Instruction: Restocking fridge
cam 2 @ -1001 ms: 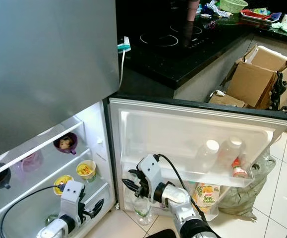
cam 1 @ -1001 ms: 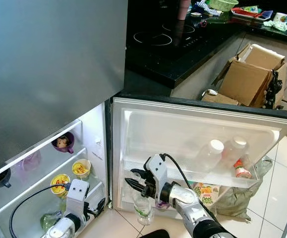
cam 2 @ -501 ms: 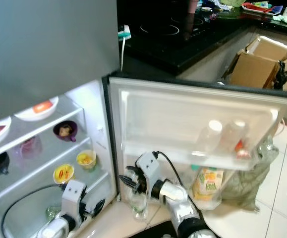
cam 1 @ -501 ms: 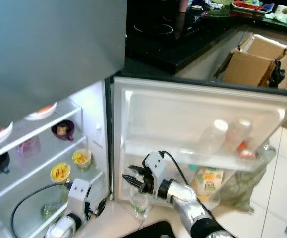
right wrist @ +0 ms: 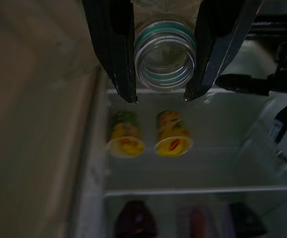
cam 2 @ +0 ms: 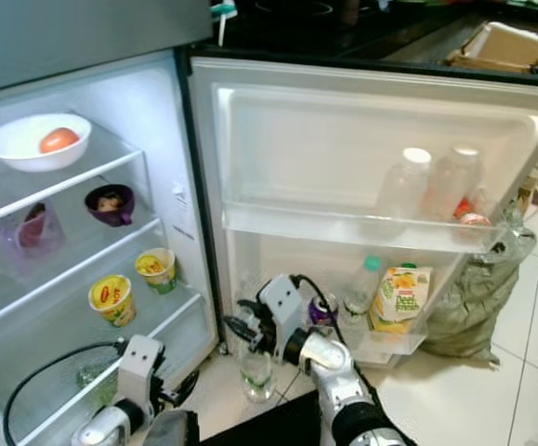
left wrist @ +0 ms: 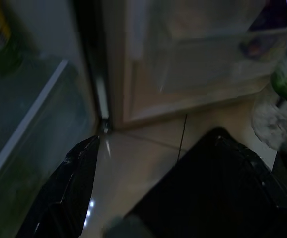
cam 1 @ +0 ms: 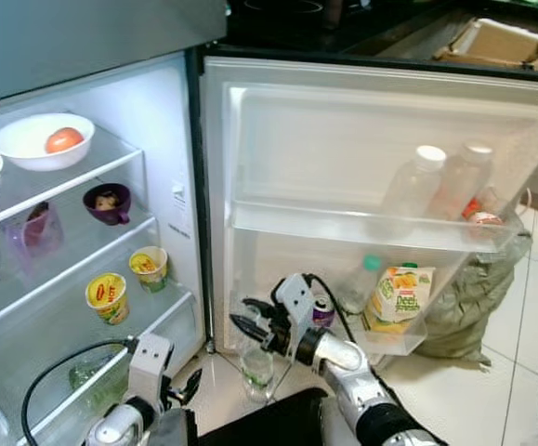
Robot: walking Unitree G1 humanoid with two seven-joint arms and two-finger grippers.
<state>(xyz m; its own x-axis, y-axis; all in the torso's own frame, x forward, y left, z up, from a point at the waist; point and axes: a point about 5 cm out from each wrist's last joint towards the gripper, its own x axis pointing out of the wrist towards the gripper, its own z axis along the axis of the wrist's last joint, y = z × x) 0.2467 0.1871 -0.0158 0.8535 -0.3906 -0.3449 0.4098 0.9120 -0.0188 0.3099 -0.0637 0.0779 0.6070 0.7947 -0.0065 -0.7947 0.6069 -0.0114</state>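
A clear plastic bottle (cam 1: 256,369) without a cap hangs upright just above the floor, in front of the open fridge door's lower shelf (cam 1: 394,346). My right gripper (cam 1: 253,327) is shut on its neck. In the right wrist view the bottle's open mouth (right wrist: 165,53) sits between the two black fingers (right wrist: 116,49). My left gripper (cam 1: 190,384) hangs low by the fridge's bottom corner. In the left wrist view its fingers (left wrist: 66,191) stand open over the floor tiles with nothing between them.
The fridge shelves hold a white bowl (cam 1: 27,149) with a red fruit, a purple cup (cam 1: 109,202) and two yellow cups (cam 1: 108,297). The door holds two pale bottles (cam 1: 417,181), a juice carton (cam 1: 398,297) and a purple can (cam 1: 322,311). A grey-green bag (cam 1: 482,307) lies on the floor.
The camera has dropped and tilted, so the upper shelf with the white bowl now shows. The right gripper still holds the bottle by the door's lower shelf. The left arm stays low.
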